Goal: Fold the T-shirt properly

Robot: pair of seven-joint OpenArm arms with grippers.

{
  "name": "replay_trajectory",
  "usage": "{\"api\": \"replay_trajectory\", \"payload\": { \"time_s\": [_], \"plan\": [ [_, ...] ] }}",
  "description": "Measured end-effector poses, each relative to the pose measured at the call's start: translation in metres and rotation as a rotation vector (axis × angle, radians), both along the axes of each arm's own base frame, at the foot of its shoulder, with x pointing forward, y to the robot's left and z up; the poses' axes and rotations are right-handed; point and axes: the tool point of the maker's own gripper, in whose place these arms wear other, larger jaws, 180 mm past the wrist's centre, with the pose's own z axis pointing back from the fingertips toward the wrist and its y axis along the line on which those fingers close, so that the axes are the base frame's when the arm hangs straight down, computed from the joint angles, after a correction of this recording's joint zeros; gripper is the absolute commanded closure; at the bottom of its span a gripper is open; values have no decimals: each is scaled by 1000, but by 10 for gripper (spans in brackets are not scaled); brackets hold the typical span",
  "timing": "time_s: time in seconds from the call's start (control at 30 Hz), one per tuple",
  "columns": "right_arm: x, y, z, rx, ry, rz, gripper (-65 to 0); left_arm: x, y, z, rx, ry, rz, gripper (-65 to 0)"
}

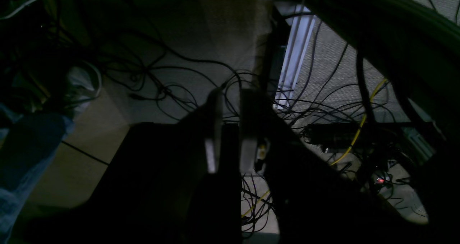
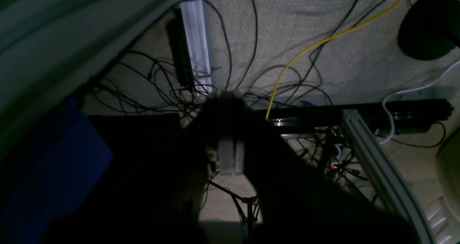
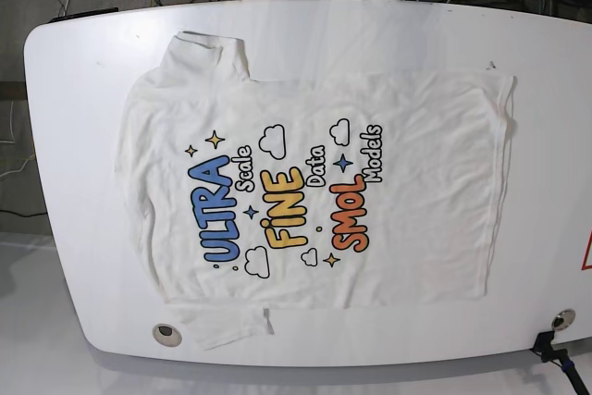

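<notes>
While shirt lies flat, print up, on desk, ready for folding, both arms parked off-desk: left hand slightly open, right hand closed, empty.

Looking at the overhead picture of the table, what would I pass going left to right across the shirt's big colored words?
On the T-shirt, spread flat on the white table: blue "ULTRA" → yellow "FINE" → orange "SMOL". Both grippers show at the top edge of that view.
</notes>
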Motion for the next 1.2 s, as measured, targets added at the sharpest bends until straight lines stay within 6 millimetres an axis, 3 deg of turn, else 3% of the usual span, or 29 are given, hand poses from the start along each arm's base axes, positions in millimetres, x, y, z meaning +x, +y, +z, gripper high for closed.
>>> {"api": "replay_trajectory", "payload": {
  "time_s": [0.8,1.0,1.2],
  "plan": [
    [2,-4,0,-3,-7,1,0,0,-5,0,-22,-27,-12,-57],
    [2,-4,0,-2,-9,15,0,-8,-7,0,-29,-10,-7,-55],
    [-16,-9,1,-10,-2,20,0,-32,-8,1,-36,26,-5,-56]
  ]
}}
